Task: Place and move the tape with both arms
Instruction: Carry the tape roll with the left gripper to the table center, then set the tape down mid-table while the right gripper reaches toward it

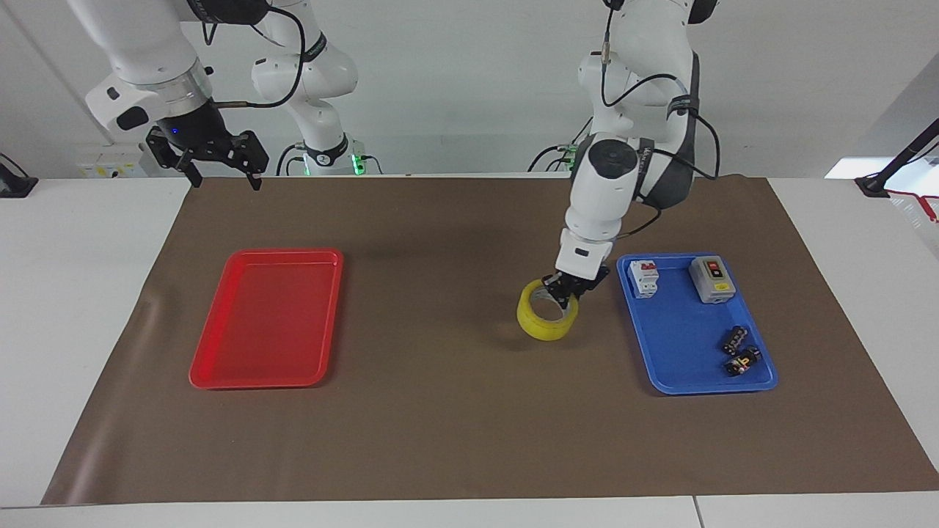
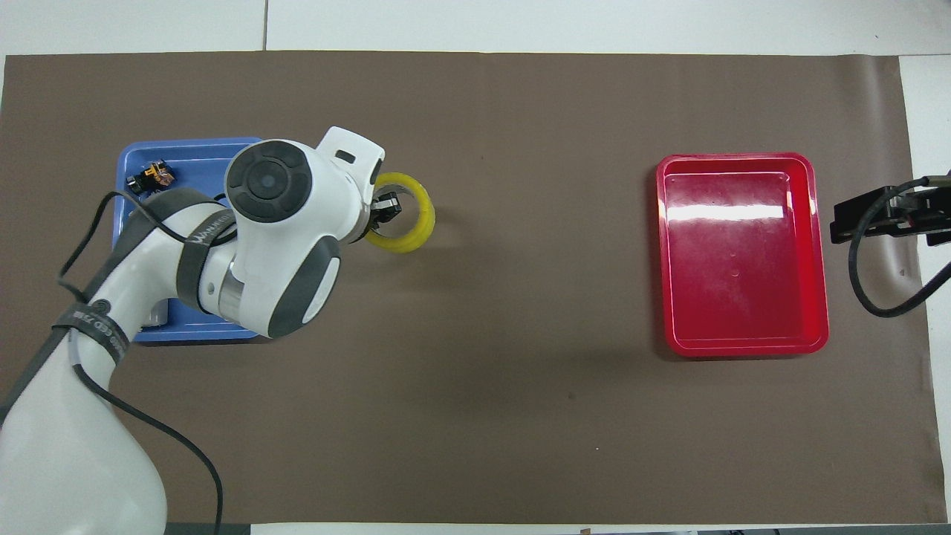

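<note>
The ring-shaped roll of translucent yellow packing tape with its white inner core (image 1: 547,320) hangs from the left gripper (image 1: 565,291) over the bare brown table mat (image 1: 455,411), beside the shallow blue plastic tray (image 1: 686,367) and toward the flat red plastic tray (image 1: 268,317) at the right arm's end. The left gripper's fingers are clamped across the ring's wall, one inside the core and one outside, at the part of the rim toward the blue tray; the roll tilts a little from that single hold.

Judged from its look, the roll is light and stiff: the core should keep it from crushing, so a firm pinch is safe. The smooth outer wrap is probably slippery, and a hold on one side lets the ring swing or pivot, so slow travel suits it. The wall is the sensible place to grasp; a second gripper would best take the free part of the rim away from the blue tray.

The right gripper (image 1: 217,158) waits with its fingers apart, raised above the mat's edge near the red tray.
</note>
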Controlling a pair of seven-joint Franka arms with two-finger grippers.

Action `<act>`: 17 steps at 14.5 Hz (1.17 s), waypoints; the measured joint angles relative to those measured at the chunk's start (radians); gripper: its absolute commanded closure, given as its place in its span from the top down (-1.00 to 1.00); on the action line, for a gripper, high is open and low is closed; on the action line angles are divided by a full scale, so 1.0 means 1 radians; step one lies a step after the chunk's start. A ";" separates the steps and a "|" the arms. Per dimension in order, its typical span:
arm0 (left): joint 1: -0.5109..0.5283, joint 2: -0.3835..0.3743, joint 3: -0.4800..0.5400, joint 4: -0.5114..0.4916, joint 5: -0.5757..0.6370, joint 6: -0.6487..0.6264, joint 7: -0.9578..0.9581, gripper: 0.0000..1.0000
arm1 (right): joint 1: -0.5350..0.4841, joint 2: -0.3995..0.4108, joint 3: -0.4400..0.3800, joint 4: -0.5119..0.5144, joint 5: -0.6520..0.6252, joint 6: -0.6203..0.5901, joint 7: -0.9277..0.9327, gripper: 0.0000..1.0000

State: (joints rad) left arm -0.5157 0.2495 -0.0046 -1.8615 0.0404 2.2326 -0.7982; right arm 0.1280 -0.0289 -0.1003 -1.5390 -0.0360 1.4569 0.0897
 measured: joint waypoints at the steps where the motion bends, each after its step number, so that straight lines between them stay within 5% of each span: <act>1: -0.031 0.012 0.000 0.000 0.002 0.017 -0.032 -1.00 | 0.000 0.000 0.000 0.000 0.000 0.000 0.000 1.00; 5: -0.113 0.084 0.000 -0.002 0.048 0.088 -0.113 -1.00 | 0.000 0.000 0.000 0.000 0.000 0.000 0.000 1.00; 6: -0.122 0.102 0.000 -0.001 0.052 0.096 -0.116 -0.85 | 0.000 0.000 0.000 0.000 0.000 0.000 0.000 1.00; 7: -0.129 0.116 0.001 -0.002 0.053 0.098 -0.117 -0.57 | 0.000 0.000 0.000 0.000 0.000 0.000 0.000 1.00; 9: -0.137 0.129 0.000 -0.002 0.053 0.098 -0.117 0.60 | 0.000 0.000 0.000 0.000 0.000 0.000 0.000 1.00; 11: -0.137 0.128 0.001 0.001 0.054 0.098 -0.117 1.00 | 0.000 0.000 0.000 0.000 0.000 0.000 0.000 1.00; 17: -0.113 0.068 0.012 0.012 0.056 0.083 -0.115 1.00 | 0.006 -0.001 0.003 -0.021 0.003 0.022 -0.001 1.00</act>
State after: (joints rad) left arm -0.6290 0.3173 0.0071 -1.8498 0.0962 2.3159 -0.9129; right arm 0.1340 -0.0295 -0.0975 -1.5596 -0.0334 1.4788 0.0887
